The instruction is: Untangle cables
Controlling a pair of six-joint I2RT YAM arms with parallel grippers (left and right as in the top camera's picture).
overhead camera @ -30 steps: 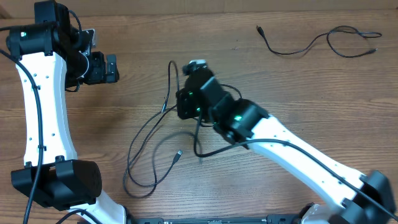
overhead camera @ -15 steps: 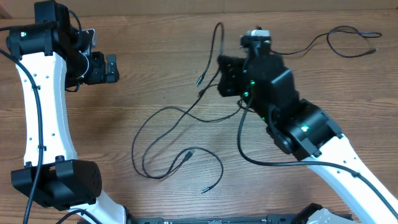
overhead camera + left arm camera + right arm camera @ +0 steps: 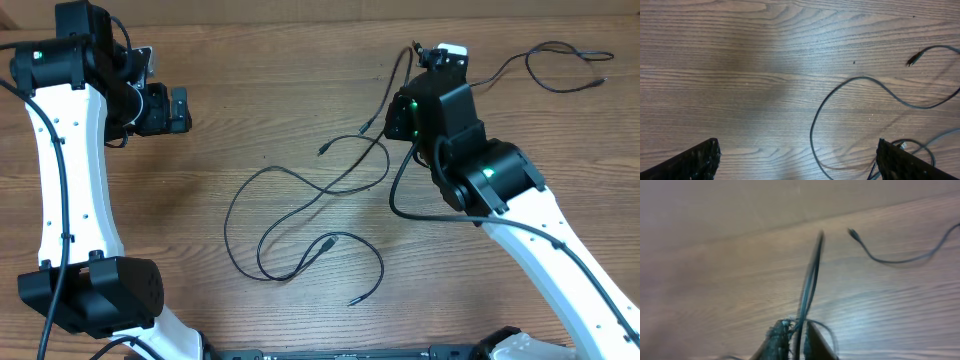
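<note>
**A:** Wood table (image 3: 300, 90), overhead view. Where are the cables (image 3: 322, 191)?

**B:** Black cords are sprawled at mid-table. Long axis is diagonal, near-left to far-right. The far end is held up at the right gripper (image 3: 796, 330). Two plug ends are seen just below-left of it. Two more are laid at the near side.

**A:** Right grip?

**B:** Jaws are set narrow, with strands pinched between them and running up and away in the wrist view. That view is blurred, so the strand count can't be told.

**A:** Surroundings?

**B:** A separate cable (image 3: 500, 67) is laid at the far-right corner, apart from the tangle. One end is hidden behind the right wrist. A thicker arm cable (image 3: 393, 195) is looped beside the tangle's far end.

**A:** Arm poses?

**B:** Right arm is stretched from the near-right edge diagonally toward far centre. Left arm is raised along the left edge. Left gripper (image 3: 797, 157) is spread wide with nothing gripped. One cord loop is seen on the wood below it.
</note>
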